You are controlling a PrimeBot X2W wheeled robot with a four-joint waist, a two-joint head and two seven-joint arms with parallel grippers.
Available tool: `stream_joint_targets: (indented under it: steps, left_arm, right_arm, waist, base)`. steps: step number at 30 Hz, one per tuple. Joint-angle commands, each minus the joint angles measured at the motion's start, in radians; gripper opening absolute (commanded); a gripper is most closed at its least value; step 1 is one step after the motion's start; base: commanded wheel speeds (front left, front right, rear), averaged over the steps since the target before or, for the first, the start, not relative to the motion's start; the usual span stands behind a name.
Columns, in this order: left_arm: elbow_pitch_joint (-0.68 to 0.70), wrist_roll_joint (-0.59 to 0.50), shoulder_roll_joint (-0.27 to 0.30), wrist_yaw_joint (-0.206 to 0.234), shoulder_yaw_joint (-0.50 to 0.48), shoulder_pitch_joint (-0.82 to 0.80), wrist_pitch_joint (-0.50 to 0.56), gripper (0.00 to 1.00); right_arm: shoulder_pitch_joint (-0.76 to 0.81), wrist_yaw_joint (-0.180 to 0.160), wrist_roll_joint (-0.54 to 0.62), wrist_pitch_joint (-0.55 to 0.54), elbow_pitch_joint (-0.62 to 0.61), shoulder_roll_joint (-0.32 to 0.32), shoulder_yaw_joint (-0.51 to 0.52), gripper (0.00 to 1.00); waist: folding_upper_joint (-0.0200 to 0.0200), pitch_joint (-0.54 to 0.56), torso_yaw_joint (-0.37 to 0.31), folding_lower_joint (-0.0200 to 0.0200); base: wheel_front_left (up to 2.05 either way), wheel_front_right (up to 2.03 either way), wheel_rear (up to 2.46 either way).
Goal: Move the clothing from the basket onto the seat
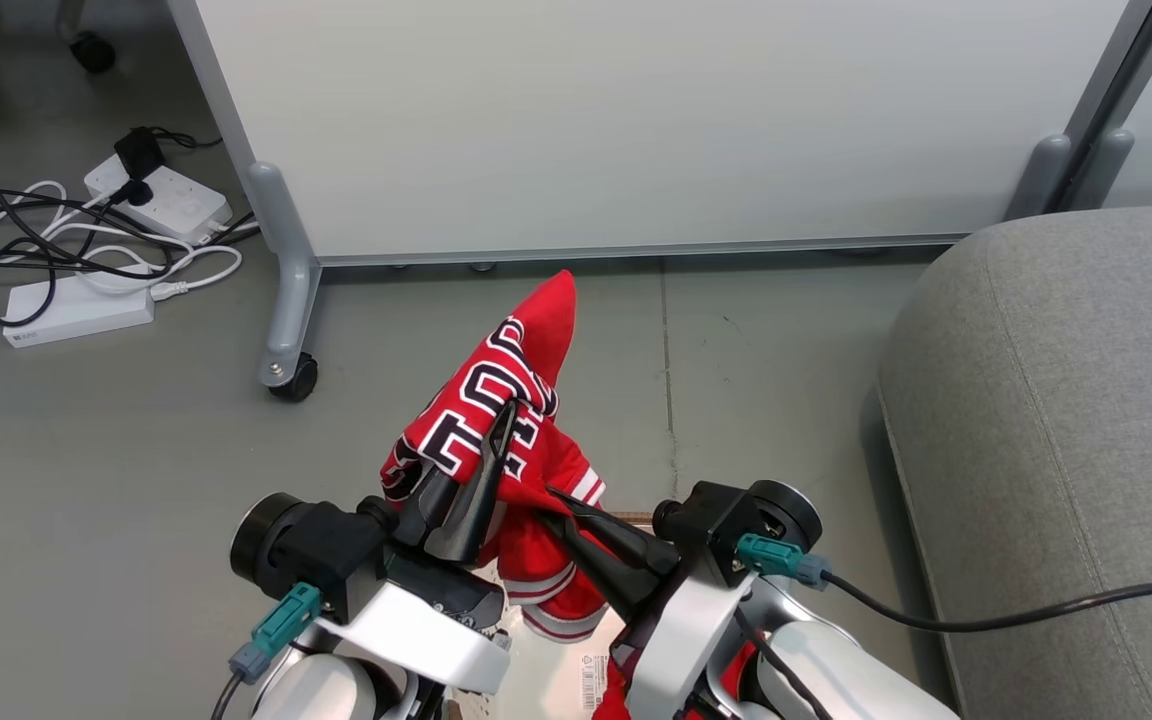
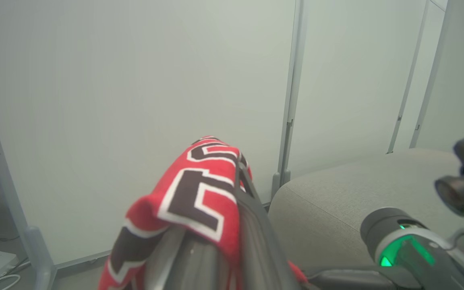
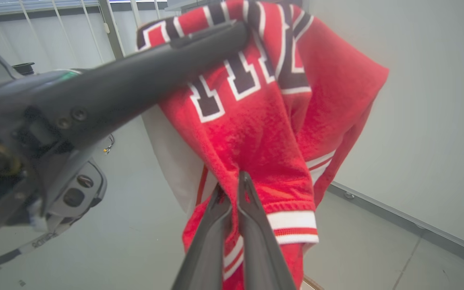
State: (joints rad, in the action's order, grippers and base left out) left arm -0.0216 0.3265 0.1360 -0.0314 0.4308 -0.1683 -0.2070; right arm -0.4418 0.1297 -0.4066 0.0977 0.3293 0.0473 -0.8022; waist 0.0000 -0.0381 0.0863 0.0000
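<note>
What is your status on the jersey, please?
Grippers: left gripper and right gripper shut on the red jersey, held above the basket. Nothing seen blocking the grey seat.

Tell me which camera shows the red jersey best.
Right wrist view: the jersey shows clear lettering and striped trim, right claw pinching it. Head view shows it smaller, bunched between both claws. Left wrist view shows a blurred fold over the left claw.

grey floor (image 1: 86, 480), power strips (image 1: 76, 312), seat (image 1: 1066, 450)
</note>
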Motion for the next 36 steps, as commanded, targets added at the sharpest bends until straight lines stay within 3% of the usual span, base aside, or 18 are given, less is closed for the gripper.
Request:
stream_joint_targets:
  steps: [1,2,3,4,5,9,26,34,36]
  left_arm:
    - [-0.001,0.001,0.002,-0.003,-0.001,-0.014,-0.005,0.0]
    - [-0.001,-0.001,0.004,0.001,-0.001,-0.015,-0.005,0.12]
    - [-0.004,-0.004,0.005,0.007,-0.002,-0.015,0.0,0.36]
    - [-0.006,-0.009,0.009,0.01,0.0,-0.017,0.007,0.96]
    - [-0.005,-0.016,0.011,0.017,0.0,-0.02,0.009,1.0]
    - [-0.009,-0.03,0.02,0.024,0.012,-0.02,0.023,1.0]
    - [-0.022,-0.074,0.061,-0.049,0.169,0.036,0.081,1.0]
    - [-0.029,-0.081,0.08,-0.062,0.206,0.019,0.088,1.0]
    - [-0.026,-0.082,0.092,-0.062,0.211,0.013,0.096,1.0]
  right_arm:
    - [-0.007,0.002,-0.006,0.009,0.005,0.006,0.006,0.0]
    - [-0.012,0.002,-0.008,0.011,0.01,0.006,0.011,0.0]
    - [-0.014,0.002,-0.012,0.013,0.014,0.006,0.016,0.0]
    - [-0.017,0.002,-0.011,0.011,0.02,0.006,0.023,0.0]
    - [-0.019,0.002,-0.013,0.015,0.023,0.006,0.034,0.0]
    - [-0.023,0.002,-0.001,0.017,0.043,0.006,0.083,0.0]
    - [0.037,0.002,0.078,0.04,0.123,0.006,0.37,0.0]
    - [0.069,0.002,0.115,0.05,0.117,0.006,0.469,0.0]
    - [0.075,0.002,0.131,0.053,0.101,0.006,0.493,0.0]
  waist:
    - [0.0,0.0,-0.002,0.0]
    - [0.0,-0.001,-0.004,0.0]
    - [0.0,-0.001,-0.006,0.0]
    - [0.0,-0.001,-0.008,0.0]
    - [0.0,-0.002,-0.01,0.0]
    - [0.0,-0.005,-0.021,0.0]
    - [0.0,-0.042,-0.105,0.0]
    - [0.0,-0.072,-0.217,0.0]
    - [0.0,-0.09,-0.293,0.0]
  base:
    - [0.0,0.0,0.0]
    - [0.0,0.0,0.0]
    - [0.0,0.0,0.0]
    - [0.0,0.0,0.0]
    - [0.0,0.0,0.0]
    - [0.0,0.0,0.0]
    - [0.0,0.0,0.0]
    - [0.0,0.0,0.0]
    - [0.0,0.0,0.0]
